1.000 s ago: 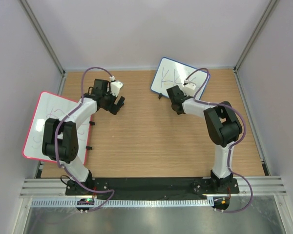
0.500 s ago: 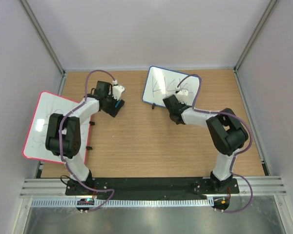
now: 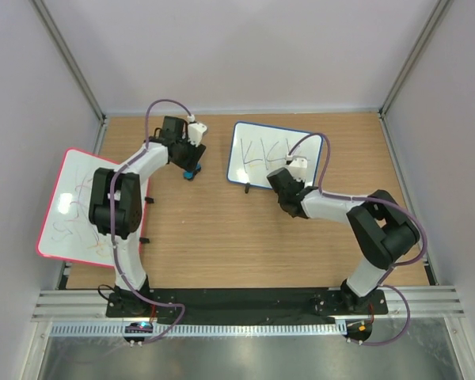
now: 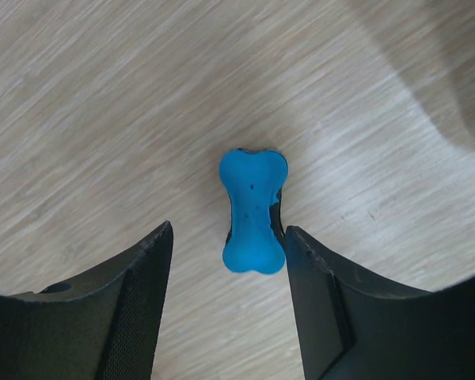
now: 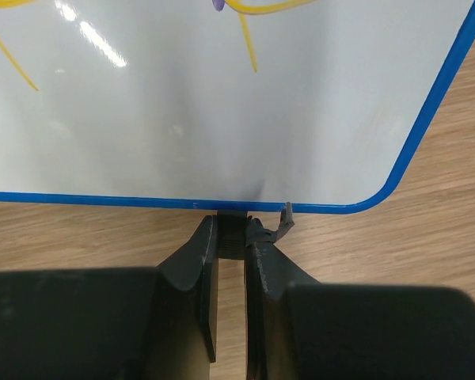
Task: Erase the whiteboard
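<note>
The whiteboard (image 3: 273, 154) with a thin blue frame lies at the back middle of the table, with pen lines on it. In the right wrist view the top of the picture shows yellow and purple strokes. My right gripper (image 3: 282, 187) (image 5: 231, 226) is shut on the small black foot (image 5: 233, 234) at the board's near edge. A blue bone-shaped eraser (image 3: 190, 174) (image 4: 253, 210) lies on the wood. My left gripper (image 3: 191, 161) (image 4: 228, 231) is open just above it. Its right finger is beside the eraser's edge and its left finger stands apart.
A larger red-framed board (image 3: 71, 202) with scribbles lies at the table's left edge, partly under the left arm. Grey walls close in the back and both sides. Bare wood table (image 3: 222, 237) lies between the arms.
My right gripper has dragged the whiteboard left and toward me, turning it more level. My left gripper has shifted back, and the blue eraser now shows beneath it.
</note>
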